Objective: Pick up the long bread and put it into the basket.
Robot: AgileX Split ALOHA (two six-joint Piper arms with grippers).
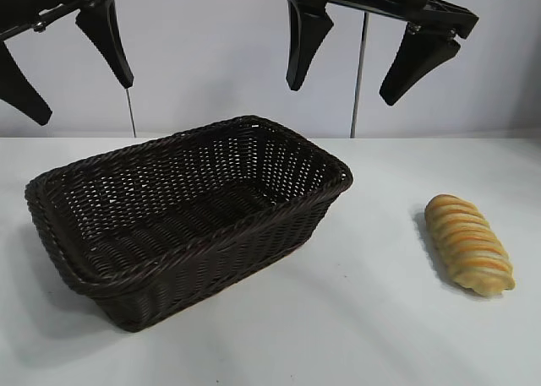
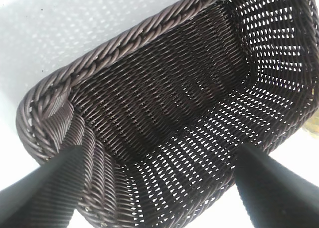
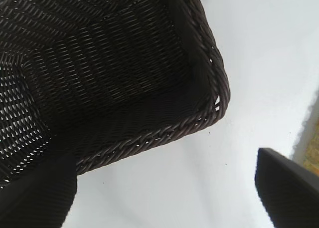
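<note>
- Long bread (image 1: pixel 469 244): lies alone on the white table (image 1: pixel 355 318), at about four o'clock from the basket (image 1: pixel 190 221) in the exterior view, well apart from it; one tapered end toward the camera, ridges running crosswise. Untouched, not yet picked up.
- Basket: sits slantwise left of centre, long axis running from eight o'clock to two o'clock; nothing inside, mouth open upward, so ready to receive a load dropped from above.
- Right gripper (image 1: pixel 353 61): hangs high at roughly twelve o'clock above the basket's far right corner, fingers spread wide, nothing between them. Released, tilted steeply downward. Right wrist view: basket corner (image 3: pixel 214 96) fills the upper part, and only a pale yellow sliver at the frame edge, probably the bread (image 3: pixel 313 143).
- Judged reason for that pose: the nearer arm to the loaf, jaws pre-opened for a grasp across the loaf's narrow width rather than along its length.
- Left gripper (image 1: pixel 72 65): raised at about eleven o'clock from the basket, fingers likewise wide apart and holding nothing. Left wrist view looks straight down into the woven interior (image 2: pixel 164 103).
- Judged reason: kept high and off the rim, leaving the drop zone free; probably idle for this task.
- Judged next need: swing toward four o'clock, descend over the loaf's middle, close gently on a soft-looking crust.
</note>
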